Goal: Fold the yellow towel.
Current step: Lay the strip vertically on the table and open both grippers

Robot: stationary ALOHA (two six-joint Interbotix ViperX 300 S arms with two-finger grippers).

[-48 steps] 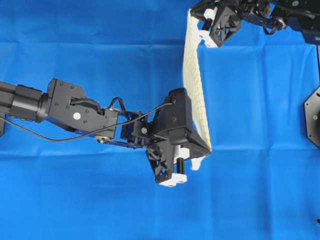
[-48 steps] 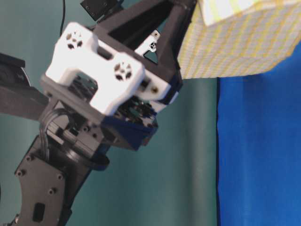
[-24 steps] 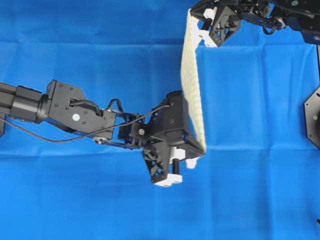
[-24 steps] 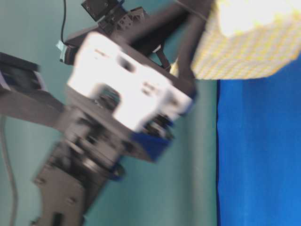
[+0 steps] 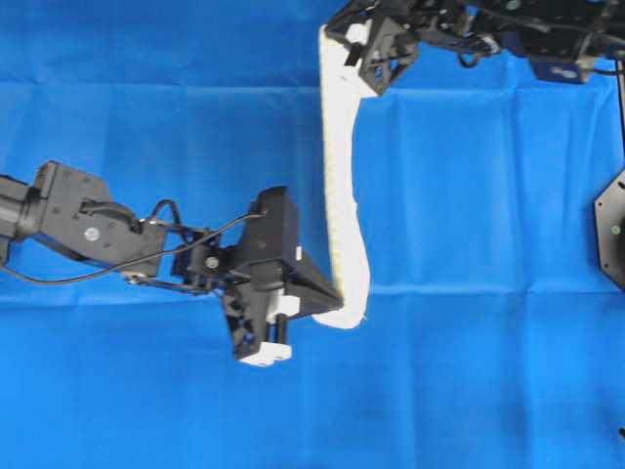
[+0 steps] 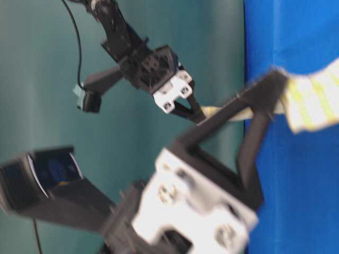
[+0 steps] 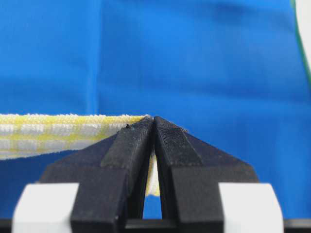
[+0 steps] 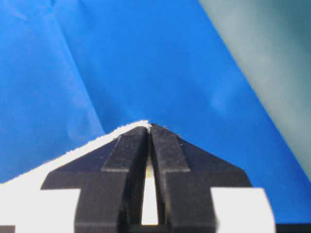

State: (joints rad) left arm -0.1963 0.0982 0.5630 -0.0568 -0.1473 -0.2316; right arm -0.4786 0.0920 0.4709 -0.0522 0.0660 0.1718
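Note:
The yellow towel (image 5: 338, 195), white with yellow checks, hangs stretched between my two grippers and shows nearly edge-on as a narrow strip from above. My left gripper (image 5: 338, 301) is shut on its near corner, and the hem (image 7: 58, 127) runs off to the left of the pinched tips (image 7: 154, 119). At the far end my right gripper (image 5: 330, 31) is shut on the other corner, with the towel's edge (image 8: 73, 154) trailing left from its tips (image 8: 148, 126). From table level the towel (image 6: 312, 100) appears behind the blurred left gripper (image 6: 278, 79), the right gripper (image 6: 198, 114) farther back.
A plain blue sheet (image 5: 488, 195) with crease lines covers the whole table under both arms. A black mount (image 5: 610, 230) sits at the right edge. The teal wall (image 6: 53, 53) stands behind the table.
Both grippers have carried the towel leftward. The left gripper has also sunk a little, and the towel now shows as a thinner, slightly curved strip.

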